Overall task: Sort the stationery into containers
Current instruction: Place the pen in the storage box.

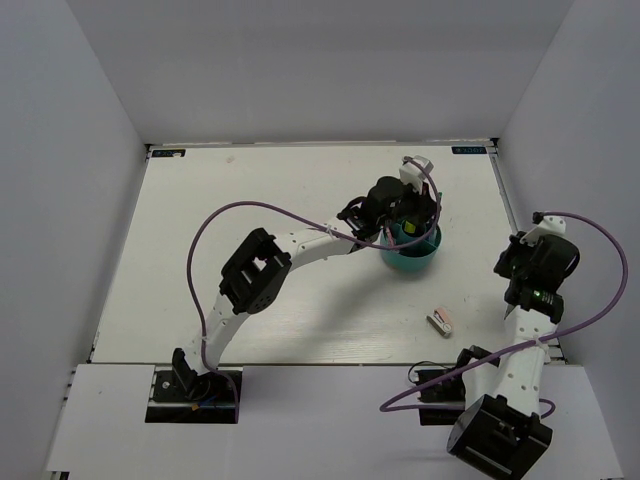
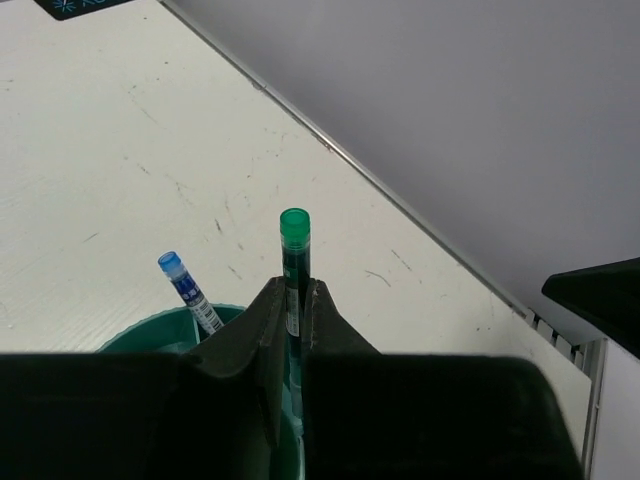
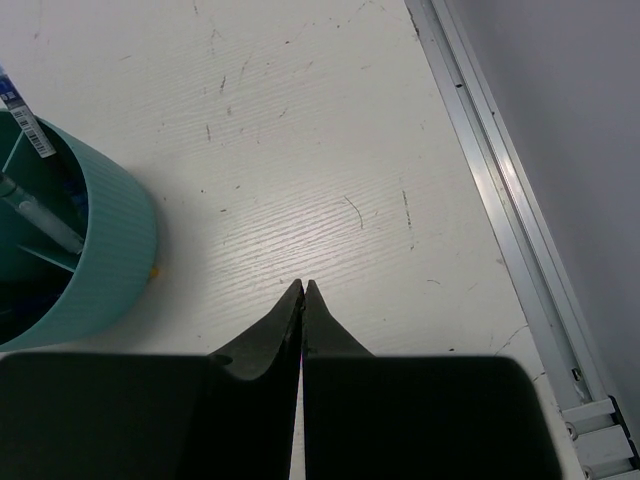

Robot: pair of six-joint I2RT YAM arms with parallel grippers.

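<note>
My left fingers are matt black plastic, faintly grainy. The highlighter has a glossy green plastic cap; the blue pen is clear, shiny plastic. The organiser is teal plastic, finely ribbed outside, with a satin sheen. The table is matt white board, finely grained and scuffed — its edge rail looks like brushed metal.

We see a teal organiser with a finely ribbed wall. The highlighter has a bright green cap over a dark body. The pen has a clear blue cap and a white label with dark print. The block is pink and white. The left gripper and right gripper are black. We find the left arm and right arm white with black joints, and the cables purple. The table is white with faint dark scratches.
</note>
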